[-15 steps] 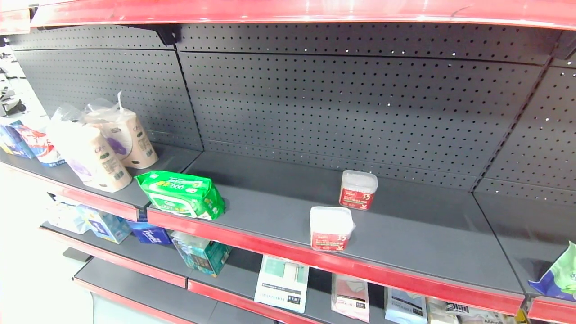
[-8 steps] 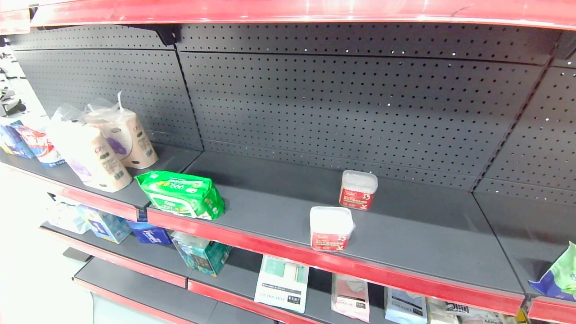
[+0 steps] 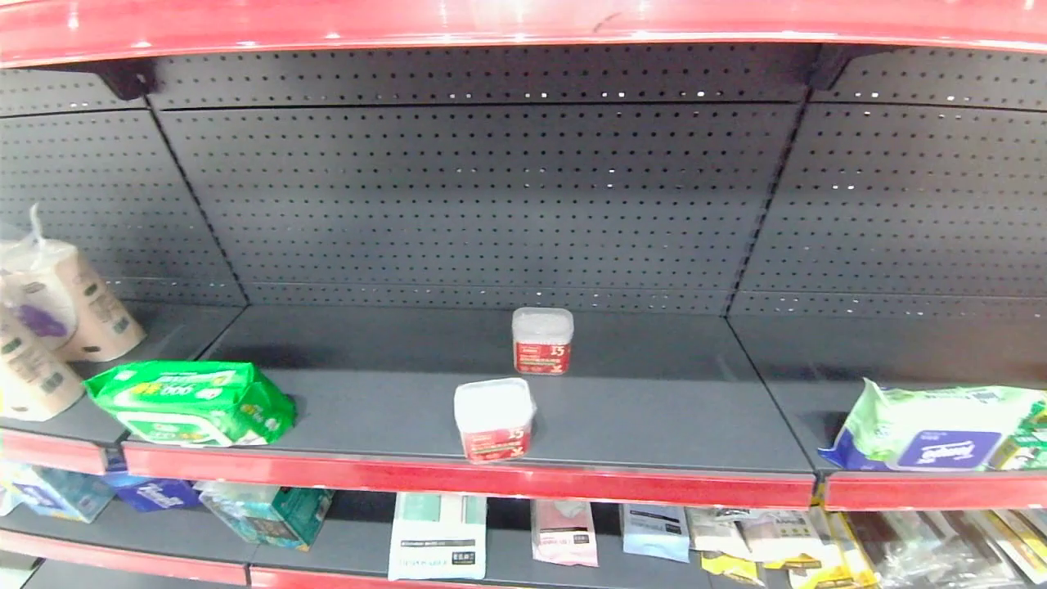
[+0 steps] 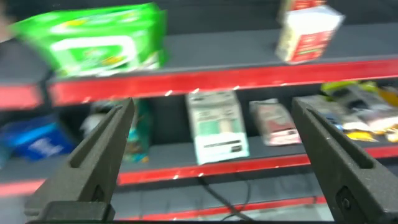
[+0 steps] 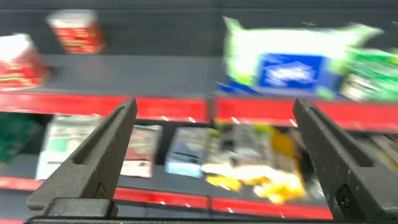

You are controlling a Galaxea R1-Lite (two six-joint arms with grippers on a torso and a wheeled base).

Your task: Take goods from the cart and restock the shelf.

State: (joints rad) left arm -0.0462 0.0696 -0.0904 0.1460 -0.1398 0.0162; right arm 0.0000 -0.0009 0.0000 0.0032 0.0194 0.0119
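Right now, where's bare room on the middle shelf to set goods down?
Widest bare patch: dark grey metal shelf from the front red-labelled clear plastic tub and rear tub right to the white-and-blue wipes pack. Another between the green wipes pack and the front tub. Crowded: packets on the lower shelf, beige paper rolls at left.

Ahead of me, a dark perforated back panel (image 3: 491, 196) rises to a glossy red rail (image 3: 523, 20) glinting with light.

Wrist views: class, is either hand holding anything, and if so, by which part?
Nothing is held. The left hand and the right hand are both open, with empty gaps, facing the shelf.
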